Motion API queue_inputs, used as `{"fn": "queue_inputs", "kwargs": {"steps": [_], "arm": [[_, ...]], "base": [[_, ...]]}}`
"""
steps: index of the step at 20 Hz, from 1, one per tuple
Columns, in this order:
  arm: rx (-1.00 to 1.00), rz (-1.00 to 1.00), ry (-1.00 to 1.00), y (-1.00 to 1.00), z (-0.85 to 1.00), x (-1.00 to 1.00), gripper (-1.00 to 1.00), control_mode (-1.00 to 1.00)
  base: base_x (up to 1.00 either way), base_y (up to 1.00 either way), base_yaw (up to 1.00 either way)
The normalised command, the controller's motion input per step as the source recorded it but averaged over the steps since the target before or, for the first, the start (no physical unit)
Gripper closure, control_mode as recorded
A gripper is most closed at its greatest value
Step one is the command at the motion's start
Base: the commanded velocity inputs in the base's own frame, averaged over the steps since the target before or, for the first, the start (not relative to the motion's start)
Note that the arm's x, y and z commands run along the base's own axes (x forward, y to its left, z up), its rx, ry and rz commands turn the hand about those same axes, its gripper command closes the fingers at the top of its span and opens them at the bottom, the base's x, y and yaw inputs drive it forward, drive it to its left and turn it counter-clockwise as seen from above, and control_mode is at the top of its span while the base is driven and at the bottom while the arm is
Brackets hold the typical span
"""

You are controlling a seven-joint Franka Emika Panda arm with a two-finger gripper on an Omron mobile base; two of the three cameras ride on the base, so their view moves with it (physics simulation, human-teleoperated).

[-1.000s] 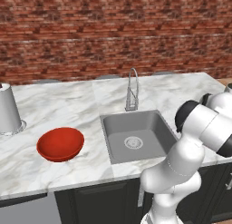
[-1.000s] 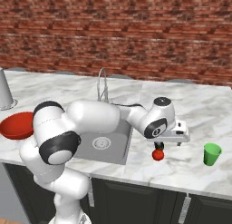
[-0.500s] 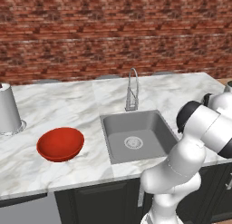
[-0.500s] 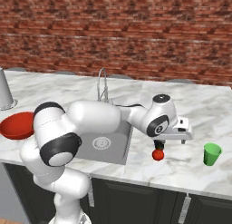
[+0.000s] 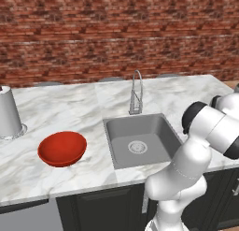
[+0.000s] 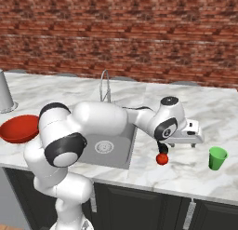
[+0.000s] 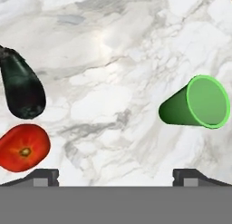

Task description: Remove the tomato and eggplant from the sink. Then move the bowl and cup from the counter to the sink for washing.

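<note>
Tomato [image 7: 23,147] beside eggplant [image 7: 21,87] on counter [image 7: 113,60], green cup [image 7: 195,103] well apart

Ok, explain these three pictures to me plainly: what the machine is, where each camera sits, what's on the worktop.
The white machine is a robot arm standing at a kitchen counter. Two cameras ride behind it, left and right; the third sits on its hand, looking down. Its jaws are open and hold nothing. The sink looks empty. On the marble to the sink's right lie the tomato, the eggplant and a green cup. Left of the sink sits the red bowl, with a grey canister beyond it.
</note>
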Motion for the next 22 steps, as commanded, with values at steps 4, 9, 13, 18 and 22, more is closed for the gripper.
{"fn": "queue_inputs", "kwargs": {"steps": [4,9,13,18,22], "arm": [[-0.01,0.00,0.00,-0.24,0.07,0.00,-1.00,-1.00],[0.00,0.00,0.00,-0.27,0.05,0.00,-1.00,-1.00],[0.00,0.00,0.00,-0.26,0.04,0.00,-1.00,-1.00],[0.00,0.00,0.00,-0.18,0.00,0.00,-1.00,-1.00],[0.00,0.00,-0.01,-0.22,0.00,0.00,-1.00,-1.00]], "base": [[0.00,0.00,0.00],[0.00,0.00,0.00],[0.00,0.00,0.00],[0.00,0.00,0.00],[0.00,0.00,0.00]]}}
